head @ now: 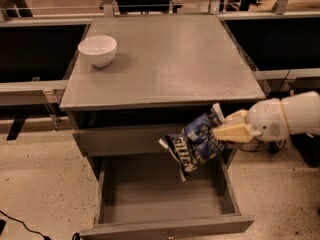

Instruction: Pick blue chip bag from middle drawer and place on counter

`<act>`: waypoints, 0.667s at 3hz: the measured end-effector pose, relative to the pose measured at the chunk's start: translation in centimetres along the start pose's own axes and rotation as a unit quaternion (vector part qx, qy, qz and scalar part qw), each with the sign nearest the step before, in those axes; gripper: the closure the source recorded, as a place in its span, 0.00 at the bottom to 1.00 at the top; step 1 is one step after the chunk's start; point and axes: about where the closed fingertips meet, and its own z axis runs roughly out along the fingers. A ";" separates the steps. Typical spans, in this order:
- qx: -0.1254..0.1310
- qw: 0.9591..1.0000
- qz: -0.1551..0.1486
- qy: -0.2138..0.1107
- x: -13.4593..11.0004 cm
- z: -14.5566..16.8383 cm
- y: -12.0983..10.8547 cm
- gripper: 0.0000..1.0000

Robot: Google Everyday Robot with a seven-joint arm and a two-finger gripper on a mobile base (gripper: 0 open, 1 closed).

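Grey cabinet and speckled floor fill the scene. At the cabinet's right side the gripper [220,132] sits level with the upper front [120,140], its cream jaws pinching the top right end of the bag [196,144]. The bag hangs tilted, clear of the drawer [165,204], with its lower corner dangling above the open box's bare floor. Behind the gripper the arm [295,116] reaches in from the right. Above lies the counter [170,59], with a bowl [98,49] near its back left corner.

The step in hand looks like the lift to the counter. The bag is held by one end and may swing, so the rise should be slow. Its dangling corner should clear the counter's front edge before any move inward. A spot well apart from the bowl suits best, with the bag lowered to touch before release.
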 end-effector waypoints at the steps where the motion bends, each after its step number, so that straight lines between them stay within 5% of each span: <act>1: 0.010 0.999 0.015 -0.036 -4.1 -2.7 -4.3 1.00; 2: 0.050 0.994 0.005 -0.102 -9.8 -5.2 -8.0 1.00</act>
